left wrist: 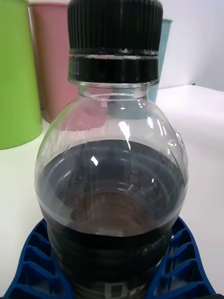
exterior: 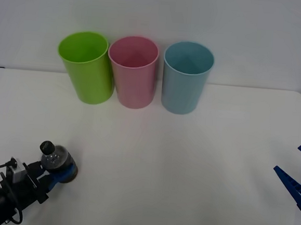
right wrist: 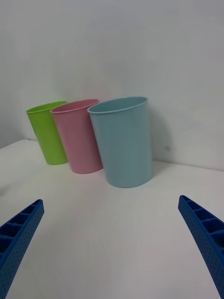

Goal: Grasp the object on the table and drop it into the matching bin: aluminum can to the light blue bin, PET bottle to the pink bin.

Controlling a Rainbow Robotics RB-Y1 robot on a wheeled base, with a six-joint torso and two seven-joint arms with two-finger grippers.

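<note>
Near the front-left of the white bench (exterior: 151, 164), the left pincer (exterior: 58, 174) had its blue ribbed fingers (left wrist: 32, 266) closed around the dark lower body of the upright PET bottle (exterior: 56, 161). The lime green bin (exterior: 87, 66), pink bin (exterior: 133, 71) and light blue bin (exterior: 186, 77) stood in a row at the back, well apart from it. The right pincer (exterior: 297, 177) hung spread wide and empty at the bench's right edge.

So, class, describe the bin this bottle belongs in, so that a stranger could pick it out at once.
At the far edge of the white table stand three tall cups in a row. The pink bin is the middle one, between a lime green bin and the light blue bin.
</note>
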